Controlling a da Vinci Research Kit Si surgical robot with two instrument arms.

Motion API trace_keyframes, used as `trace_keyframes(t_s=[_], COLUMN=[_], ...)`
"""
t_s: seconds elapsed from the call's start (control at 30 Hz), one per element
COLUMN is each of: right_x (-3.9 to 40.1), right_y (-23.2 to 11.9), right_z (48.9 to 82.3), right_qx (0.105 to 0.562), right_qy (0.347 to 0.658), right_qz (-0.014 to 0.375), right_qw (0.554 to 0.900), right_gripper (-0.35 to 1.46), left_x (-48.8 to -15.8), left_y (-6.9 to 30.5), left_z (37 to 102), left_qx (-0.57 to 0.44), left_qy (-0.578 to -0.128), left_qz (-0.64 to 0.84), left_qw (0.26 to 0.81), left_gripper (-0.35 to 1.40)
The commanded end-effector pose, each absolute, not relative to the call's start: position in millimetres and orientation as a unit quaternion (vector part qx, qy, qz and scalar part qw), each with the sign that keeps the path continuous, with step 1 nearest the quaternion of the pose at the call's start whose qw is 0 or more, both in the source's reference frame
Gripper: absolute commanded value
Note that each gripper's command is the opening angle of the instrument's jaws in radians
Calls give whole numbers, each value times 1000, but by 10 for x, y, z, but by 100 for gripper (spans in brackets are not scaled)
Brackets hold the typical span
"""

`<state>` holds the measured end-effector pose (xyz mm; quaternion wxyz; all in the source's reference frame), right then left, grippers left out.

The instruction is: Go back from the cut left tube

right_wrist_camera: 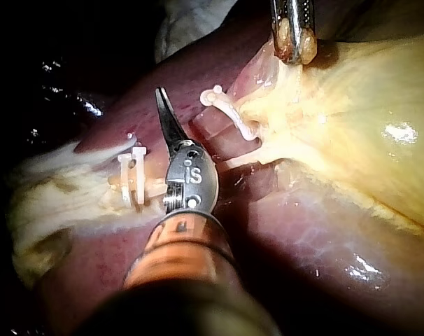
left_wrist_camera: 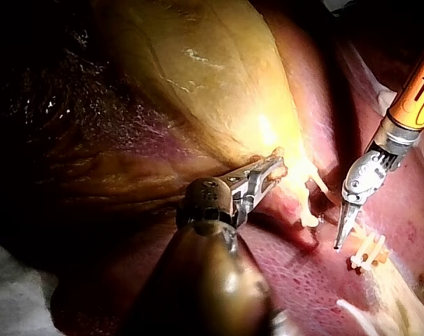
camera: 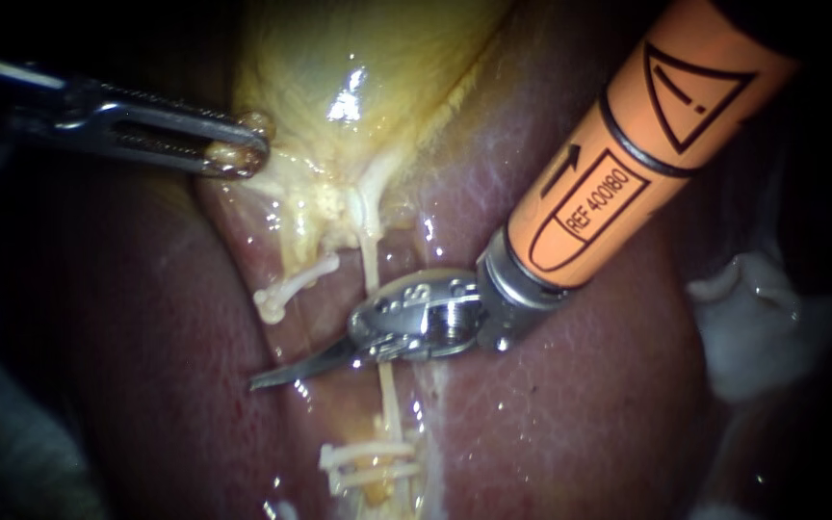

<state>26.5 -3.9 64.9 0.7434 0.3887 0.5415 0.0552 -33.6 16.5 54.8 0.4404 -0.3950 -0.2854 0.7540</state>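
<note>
A: Where is the cut left tube (camera: 299, 281) now?

B: It hangs from the yellow neck of the gallbladder (camera: 339, 58). It is a short pale stump, and its free end lies on the liver (camera: 570, 414). The right instrument (camera: 267, 377) is just beside it. Its thin blades lie together and hold nothing, and its wrist crosses over the right tube (camera: 370, 255).

A: And the left instrument (camera: 238, 154)?

B: Its jaws are closed on a fold at the edge of the gallbladder.

A: How will the stump behave?

B: I think it is very light, soft, wet and easy to tear. I would not take hold of it at all; the gallbladder fold is the safer place. When going back, the blades should not drag the right tube or the clips (camera: 368, 460).
</note>
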Motion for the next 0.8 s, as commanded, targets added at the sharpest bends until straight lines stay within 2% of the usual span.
trace_keyframes(t_s=[0.03,0.07,0.13,0.17,0.2,0.27,0.53,0.7,0.8], right_x=[266,266,267,268,268,268,251,207,176], right_y=[-40,-40,-41,-41,-42,-44,-48,-53,-50], right_z=[650,650,649,647,646,644,640,626,614], right_qx=[390,387,384,377,372,370,366,287,242], right_qy=[541,541,538,536,536,533,529,526,529], right_qz=[54,57,73,86,94,104,125,192,190], right_qw=[743,744,747,750,752,753,756,777,791], right_gripper=[-10,32,89,109,118,126,138,143,143], left_x=[-335,-335,-335,-335,-335,-335,-334,-332,-332], left_y=[165,165,165,165,165,165,166,166,167], left_z=[548,548,548,548,548,548,548,549,550], left_qx=[-395,-395,-395,-395,-395,-395,-395,-395,-395], left_qy=[-286,-286,-286,-286,-286,-286,-286,-286,-286], left_qz=[754,754,754,754,754,754,754,754,754], left_qw=[440,440,440,440,440,440,440,439,439], left_gripper=[-35,-35,-35,-35,-35,-35,-35,-35,-35])
